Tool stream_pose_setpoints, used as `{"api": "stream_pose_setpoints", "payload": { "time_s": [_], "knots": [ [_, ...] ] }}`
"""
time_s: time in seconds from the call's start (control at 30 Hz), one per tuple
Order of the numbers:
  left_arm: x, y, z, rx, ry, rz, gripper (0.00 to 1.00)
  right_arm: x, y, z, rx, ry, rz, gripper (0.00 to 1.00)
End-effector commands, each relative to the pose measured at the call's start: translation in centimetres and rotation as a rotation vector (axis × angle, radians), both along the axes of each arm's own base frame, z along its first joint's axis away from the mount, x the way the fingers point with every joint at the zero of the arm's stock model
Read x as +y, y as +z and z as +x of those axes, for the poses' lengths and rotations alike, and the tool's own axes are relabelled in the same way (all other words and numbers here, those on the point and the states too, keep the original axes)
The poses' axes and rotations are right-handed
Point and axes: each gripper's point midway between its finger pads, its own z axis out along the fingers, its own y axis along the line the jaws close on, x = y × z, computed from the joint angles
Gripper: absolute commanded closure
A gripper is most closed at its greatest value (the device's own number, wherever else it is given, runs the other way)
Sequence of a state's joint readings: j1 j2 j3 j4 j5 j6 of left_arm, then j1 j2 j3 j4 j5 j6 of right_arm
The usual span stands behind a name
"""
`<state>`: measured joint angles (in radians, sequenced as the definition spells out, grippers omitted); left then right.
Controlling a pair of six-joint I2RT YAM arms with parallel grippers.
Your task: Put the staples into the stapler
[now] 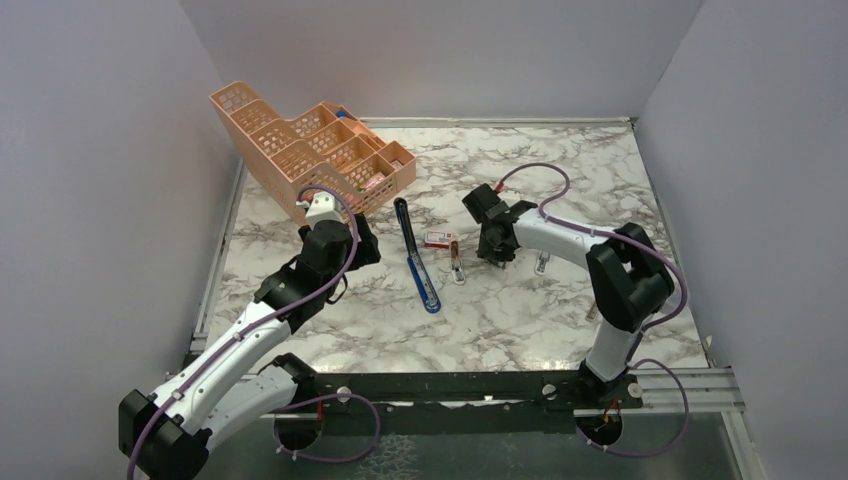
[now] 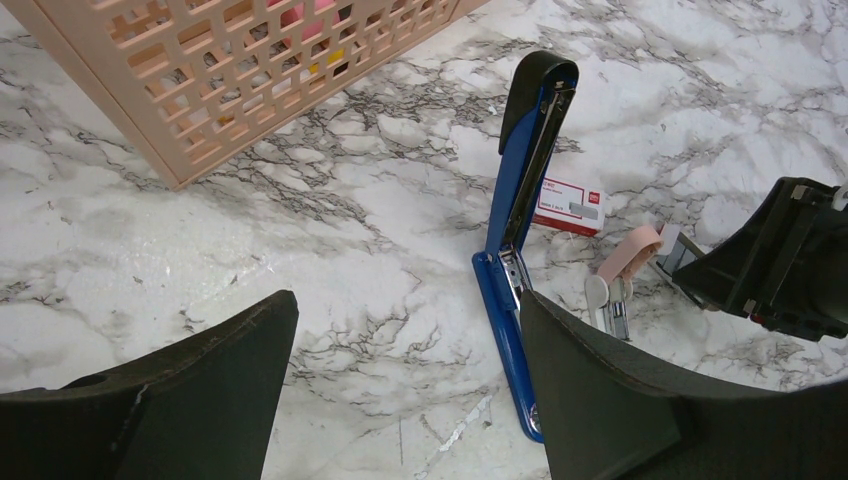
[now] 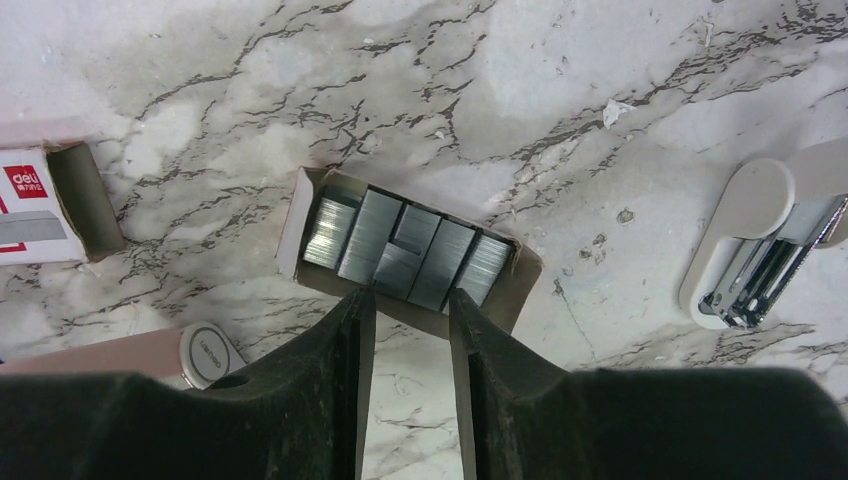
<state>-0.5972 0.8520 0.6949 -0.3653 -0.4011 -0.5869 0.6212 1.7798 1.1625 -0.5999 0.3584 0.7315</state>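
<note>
Pointing down, the right claw (image 3: 410, 300) hangs parted over the staples (image 3: 362, 235).

Robot lab test cell: plain grey walls (image 1: 100, 150) box in a marble-print table (image 1: 560, 170), left arm (image 1: 250, 330) and right arm (image 1: 620, 270) bolted to a metal rail (image 1: 480, 385). Desk props: organiser (image 1: 300, 150), stapler (image 1: 415, 255).

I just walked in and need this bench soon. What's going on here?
Two robot arms are set to reload the blue stapler, which lies swung open on the marble table. The right claw hovers just over a small cardboard tray of staples, slightly open and holding nothing. The left claw hangs wide open and empty near the stapler.
</note>
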Motion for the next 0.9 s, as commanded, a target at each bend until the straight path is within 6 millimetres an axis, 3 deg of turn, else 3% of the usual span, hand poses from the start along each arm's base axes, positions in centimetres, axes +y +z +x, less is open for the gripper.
{"api": "stream_pose_setpoints", "payload": {
  "time_s": [0.0,0.4,0.63,0.87],
  "knots": [
    [0.4,0.3,0.1,-0.015,0.017,0.001,0.17,-0.4,-0.1,1.2,-0.021,-0.014,-0.032,0.62],
    [0.4,0.3,0.2,-0.012,0.015,0.008,0.17,0.1,1.4,2.3,-0.078,-0.011,0.000,0.65],
    [0.4,0.3,0.2,-0.012,0.015,0.006,0.17,-0.7,1.4,2.6,-0.082,-0.020,-0.031,0.79],
    [0.4,0.1,0.1,-0.009,0.017,0.005,0.17,-0.8,1.0,2.8,-0.079,-0.009,-0.034,0.69]
  ]
}}
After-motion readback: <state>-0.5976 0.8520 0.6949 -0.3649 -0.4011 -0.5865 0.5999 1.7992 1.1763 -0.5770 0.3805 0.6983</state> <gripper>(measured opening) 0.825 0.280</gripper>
